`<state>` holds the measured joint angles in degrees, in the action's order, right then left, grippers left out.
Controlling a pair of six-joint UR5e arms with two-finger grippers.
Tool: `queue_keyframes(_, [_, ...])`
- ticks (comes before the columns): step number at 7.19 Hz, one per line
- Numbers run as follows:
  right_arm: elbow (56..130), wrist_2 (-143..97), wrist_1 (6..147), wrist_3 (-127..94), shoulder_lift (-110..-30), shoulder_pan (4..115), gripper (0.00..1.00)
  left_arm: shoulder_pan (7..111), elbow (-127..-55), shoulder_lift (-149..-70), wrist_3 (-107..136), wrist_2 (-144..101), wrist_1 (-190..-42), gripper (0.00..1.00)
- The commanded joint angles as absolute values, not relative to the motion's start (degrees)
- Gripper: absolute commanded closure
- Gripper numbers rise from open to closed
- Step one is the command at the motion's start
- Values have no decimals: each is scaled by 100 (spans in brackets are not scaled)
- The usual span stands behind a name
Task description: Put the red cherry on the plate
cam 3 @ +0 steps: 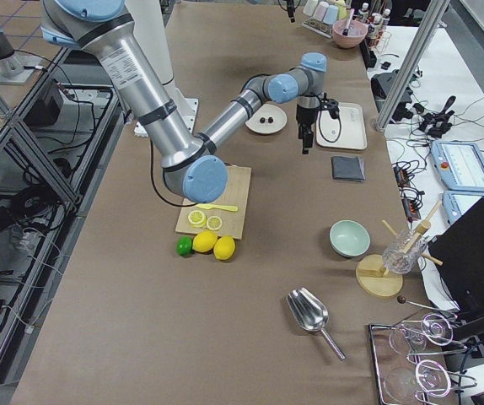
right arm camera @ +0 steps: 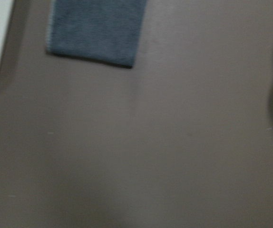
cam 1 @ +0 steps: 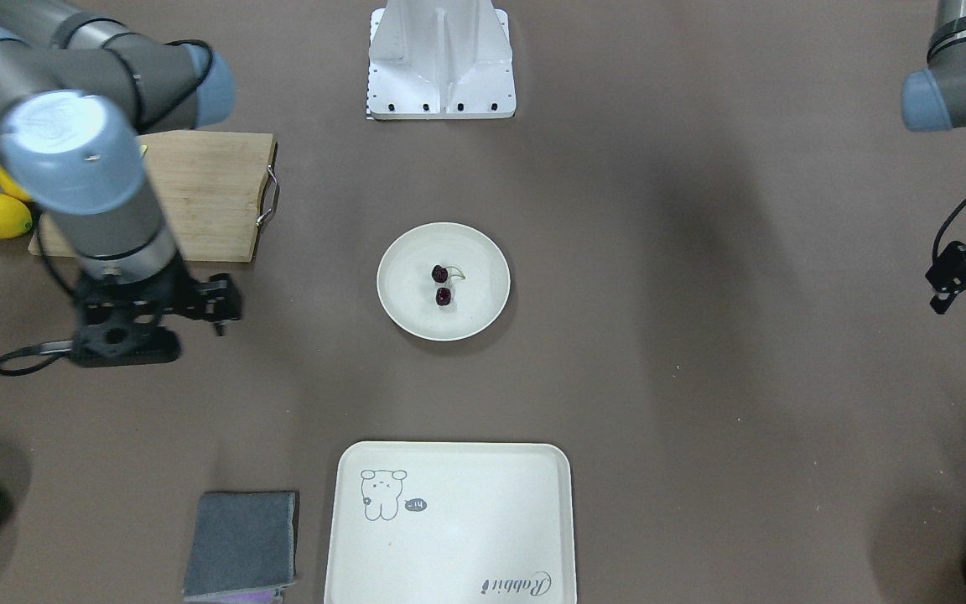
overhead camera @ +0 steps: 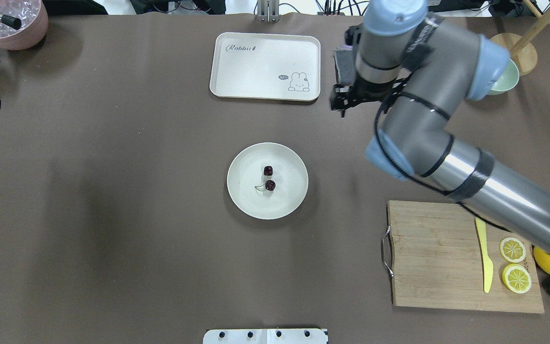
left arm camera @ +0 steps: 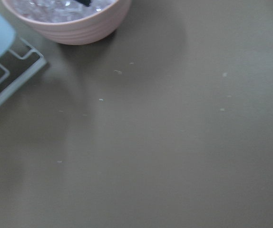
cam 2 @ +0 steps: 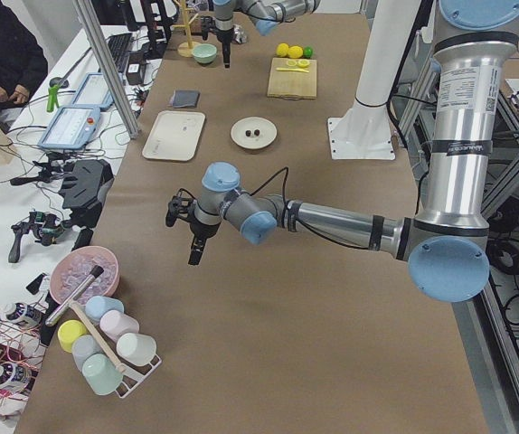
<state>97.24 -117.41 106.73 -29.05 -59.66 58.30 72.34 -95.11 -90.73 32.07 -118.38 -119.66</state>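
The red cherry (cam 1: 441,274) (overhead camera: 269,171), two dark fruits joined by pale stems, lies near the middle of the round cream plate (cam 1: 476,312) (overhead camera: 246,197) at the table's centre. Nothing touches it. My right gripper (cam 1: 220,319) (overhead camera: 341,107) hangs above bare table off to the plate's side, between the tray and the cutting board. My left gripper (cam 1: 942,298) (cam 2: 193,253) hangs far off at the other end of the table. Both are open. The wrist views show table, the pink bowl, the grey cloth and the tray's edge, but no fingers.
A cream tray with a drawing (cam 1: 483,520) lies beyond the plate, a grey cloth (cam 1: 241,545) (right arm camera: 96,28) beside it. A wooden cutting board (overhead camera: 432,253) carries lemon slices and a yellow knife. A pale green bowl (overhead camera: 506,79) and a pink bowl (left arm camera: 70,23) stand at the far corners.
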Motion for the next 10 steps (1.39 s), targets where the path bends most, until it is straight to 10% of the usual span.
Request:
queue_keyframes(1, [9669, -12626, 10810, -64, -7116, 7656, 0, 7882, -9439, -8851, 2332, -12514, -11770, 1])
queue_keyframes(10, [9360, -13184, 9492, 703, -9079, 8622, 0, 9167, -10069, -8649, 765, -13650, -9865, 1])
